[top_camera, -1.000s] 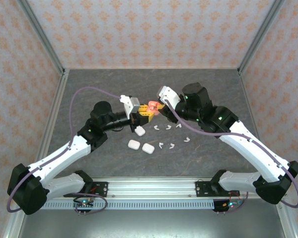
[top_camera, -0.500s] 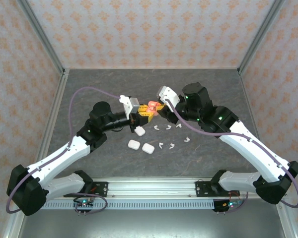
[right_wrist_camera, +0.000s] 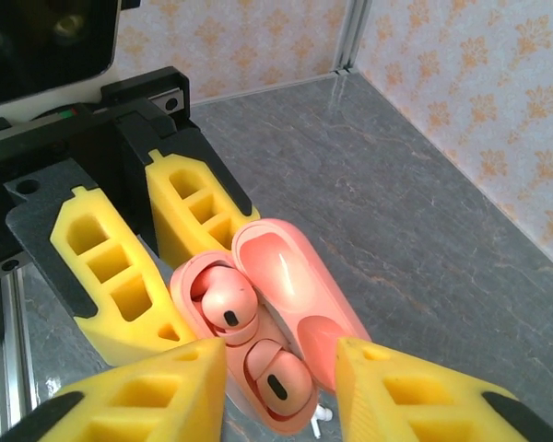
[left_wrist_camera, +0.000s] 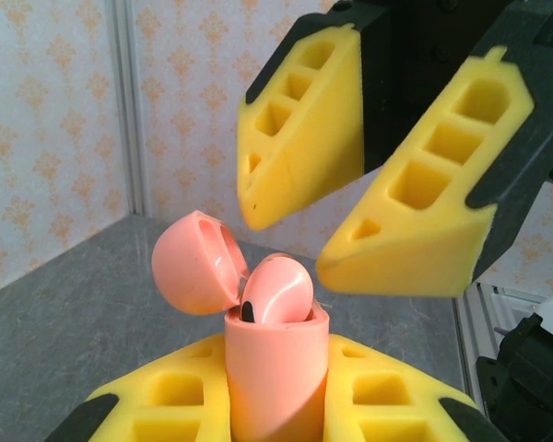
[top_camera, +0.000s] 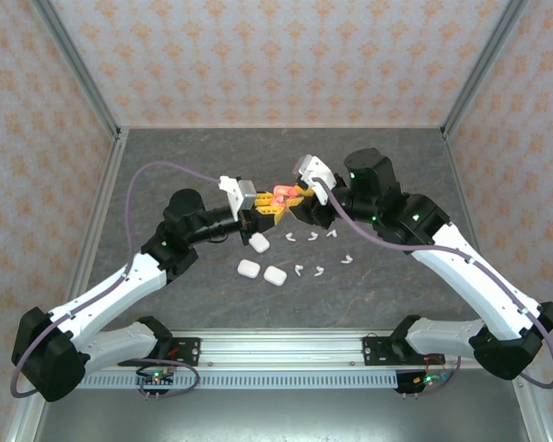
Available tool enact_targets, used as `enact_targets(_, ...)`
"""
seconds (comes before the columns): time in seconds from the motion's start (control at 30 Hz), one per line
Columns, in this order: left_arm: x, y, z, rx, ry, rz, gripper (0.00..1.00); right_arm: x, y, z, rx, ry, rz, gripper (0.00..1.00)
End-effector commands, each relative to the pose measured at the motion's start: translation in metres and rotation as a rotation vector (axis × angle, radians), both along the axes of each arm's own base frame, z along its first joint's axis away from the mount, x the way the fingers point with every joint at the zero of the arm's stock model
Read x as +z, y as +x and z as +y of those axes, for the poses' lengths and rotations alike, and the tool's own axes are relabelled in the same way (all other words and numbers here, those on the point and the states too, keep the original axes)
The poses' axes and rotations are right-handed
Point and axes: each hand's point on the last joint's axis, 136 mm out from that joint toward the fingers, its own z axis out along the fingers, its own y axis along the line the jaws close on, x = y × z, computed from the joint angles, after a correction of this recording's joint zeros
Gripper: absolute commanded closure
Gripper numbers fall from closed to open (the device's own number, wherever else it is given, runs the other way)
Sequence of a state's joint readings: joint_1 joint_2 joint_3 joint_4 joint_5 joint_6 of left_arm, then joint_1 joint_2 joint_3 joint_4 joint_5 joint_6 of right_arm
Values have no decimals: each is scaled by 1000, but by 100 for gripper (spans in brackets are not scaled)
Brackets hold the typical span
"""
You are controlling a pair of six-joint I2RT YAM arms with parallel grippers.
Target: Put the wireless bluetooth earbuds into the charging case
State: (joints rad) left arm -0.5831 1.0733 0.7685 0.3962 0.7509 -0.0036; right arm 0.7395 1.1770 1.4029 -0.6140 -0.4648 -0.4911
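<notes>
A coral-pink charging case stands upright with its lid swung open, and my left gripper is shut on its body. Two pink earbuds sit in its wells. My right gripper hovers just above the case, open, with nothing between its fingers. From above, the case is held off the table between the left gripper and the right gripper. Several white earbuds lie on the table below.
Three white cases rest on the grey table near the left arm. More white earbuds lie to their right. Patterned walls and metal posts bound the table.
My right gripper has opened and drawn back slightly from the pink case, leaving the pink earbud in it. The left gripper stays shut on the case.
</notes>
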Motion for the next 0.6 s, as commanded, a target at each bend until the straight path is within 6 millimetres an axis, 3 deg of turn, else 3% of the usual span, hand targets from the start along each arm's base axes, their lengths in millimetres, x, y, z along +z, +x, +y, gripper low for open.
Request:
enact_targets(0.0,17,-5,3,5,-50,-55,100,20,-4,-3,16,54,4,60)
enact_targets(0.23,18,-6,4,9,-56,-59,100,38,2,-18,-16,169,70,42)
enact_targets(0.47,21,-6,3,4,-59,-60,100,30,-4,-8,92,300,254,6)
enact_targets(0.57,21,-6,4,5,-58,-61,100,25,-6,-2,131,318,305,1)
